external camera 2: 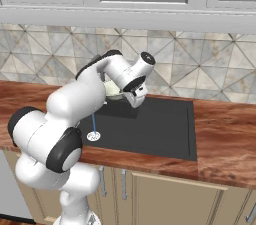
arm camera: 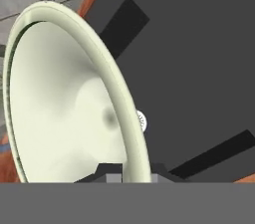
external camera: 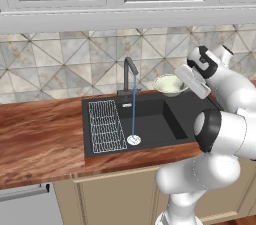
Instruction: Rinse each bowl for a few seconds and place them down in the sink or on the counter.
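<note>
A pale cream-green bowl (external camera: 169,84) (arm camera: 64,103) hangs tilted above the back right part of the black sink (external camera: 150,119) (external camera 2: 150,129). My gripper (external camera: 183,88) (arm camera: 135,170) is shut on its whitish rim, with one fingertip (arm camera: 110,172) inside the bowl and the other outside. From the right base view, the bowl (external camera 2: 112,89) peeks out behind my arm. The bowl is to the right of the water stream (external camera: 134,109), apart from it.
The dark faucet (external camera: 129,76) runs water onto the silver drain (external camera: 134,140) (external camera 2: 93,135). A white wire rack (external camera: 106,125) lies in the sink's left part. Reddish wood counter (external camera: 40,139) (external camera 2: 225,139) stretches on both sides.
</note>
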Tool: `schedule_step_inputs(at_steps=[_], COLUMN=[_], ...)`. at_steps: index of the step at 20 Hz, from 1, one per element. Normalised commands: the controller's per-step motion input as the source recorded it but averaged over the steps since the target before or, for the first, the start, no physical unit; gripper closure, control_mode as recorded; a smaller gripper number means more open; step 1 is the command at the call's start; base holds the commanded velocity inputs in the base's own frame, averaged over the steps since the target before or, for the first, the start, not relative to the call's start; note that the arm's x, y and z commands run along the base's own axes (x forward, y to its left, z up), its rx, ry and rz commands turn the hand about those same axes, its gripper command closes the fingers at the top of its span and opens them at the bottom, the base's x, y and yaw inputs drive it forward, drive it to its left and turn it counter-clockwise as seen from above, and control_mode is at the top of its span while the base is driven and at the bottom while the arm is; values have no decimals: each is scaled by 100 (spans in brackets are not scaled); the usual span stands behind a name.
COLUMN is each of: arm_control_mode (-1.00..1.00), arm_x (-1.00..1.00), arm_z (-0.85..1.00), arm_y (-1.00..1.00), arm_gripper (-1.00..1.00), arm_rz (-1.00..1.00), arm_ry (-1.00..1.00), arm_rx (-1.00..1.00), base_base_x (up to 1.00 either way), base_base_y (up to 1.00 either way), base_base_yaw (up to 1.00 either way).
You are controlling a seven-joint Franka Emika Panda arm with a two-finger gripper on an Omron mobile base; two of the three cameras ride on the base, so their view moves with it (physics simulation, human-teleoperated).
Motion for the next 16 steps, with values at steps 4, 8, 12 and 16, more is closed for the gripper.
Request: schedule_step_inputs(at_steps=[4,8,12,16], arm_control_mode=[-100,-100,-100,-100], arm_x=[2,4,0,0], arm_z=[-7,-7,-3,-2], arm_y=[34,31,29,29], arm_gripper=[100,100,100,100], arm_rz=[6,5,5,5], arm_ry=[4,5,3,3], arm_rx=[3,2,3,3], base_base_x=[0,0,0,0], base_base_y=[0,0,0,0], base_base_yaw=[0,0,0,0])
